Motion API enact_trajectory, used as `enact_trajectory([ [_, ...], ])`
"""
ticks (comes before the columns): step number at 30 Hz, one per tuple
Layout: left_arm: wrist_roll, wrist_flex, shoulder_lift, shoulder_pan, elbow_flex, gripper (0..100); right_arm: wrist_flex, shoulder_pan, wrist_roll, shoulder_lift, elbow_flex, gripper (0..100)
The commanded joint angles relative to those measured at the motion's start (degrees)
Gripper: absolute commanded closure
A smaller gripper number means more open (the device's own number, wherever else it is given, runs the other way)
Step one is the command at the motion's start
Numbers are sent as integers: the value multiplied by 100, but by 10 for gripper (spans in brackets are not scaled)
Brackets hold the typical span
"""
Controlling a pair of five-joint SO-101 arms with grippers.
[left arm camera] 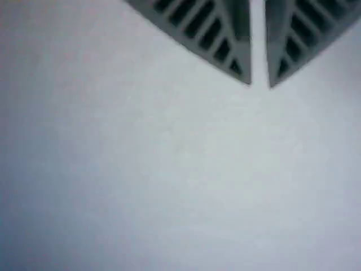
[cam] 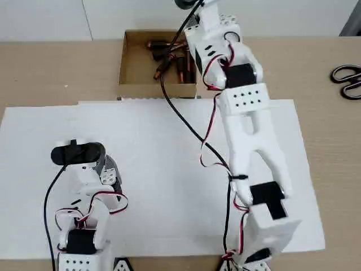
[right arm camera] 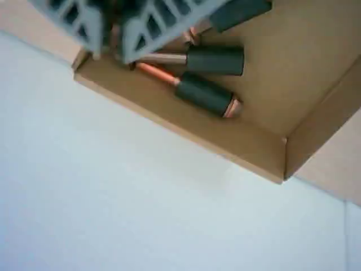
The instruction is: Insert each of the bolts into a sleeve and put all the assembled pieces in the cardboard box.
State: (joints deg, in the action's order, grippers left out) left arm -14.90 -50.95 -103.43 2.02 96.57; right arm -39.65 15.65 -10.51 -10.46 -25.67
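Note:
The cardboard box (cam: 128, 62) stands at the table's far edge with several assembled pieces (cam: 169, 59) lying in it, copper bolts in dark sleeves. My right arm (cam: 225, 62) stretches out to the box's right side. In the right wrist view, my right gripper (right arm camera: 111, 55) hangs shut over the box's near wall (right arm camera: 186, 132), just above a sleeved bolt (right arm camera: 214, 59); a second piece (right arm camera: 206, 93) lies beside it. My left gripper (cam: 110, 172) sits low at the near left, shut and holding nothing (left arm camera: 259, 82) over the white paper (left arm camera: 169, 180).
A white paper sheet (cam: 152, 186) covers the middle of the table. Scissors (cam: 347, 79) lie at the far right edge. The right arm's cables (cam: 186, 127) trail across the paper.

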Motion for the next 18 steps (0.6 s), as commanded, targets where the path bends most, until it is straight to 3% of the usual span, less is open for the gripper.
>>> enact_trajectory([
  [1, -18, -18, -70, 35, -31, 994, -840, -84, 0, 901, -360, 995],
  [10, -18, -18, -70, 35, -31, 994, -3002, -92, 1240, 2053, -360, 995],
  [18, -18, -18, -70, 35, -31, 994, -4655, -92, 1670, 2993, -352, 995],
])
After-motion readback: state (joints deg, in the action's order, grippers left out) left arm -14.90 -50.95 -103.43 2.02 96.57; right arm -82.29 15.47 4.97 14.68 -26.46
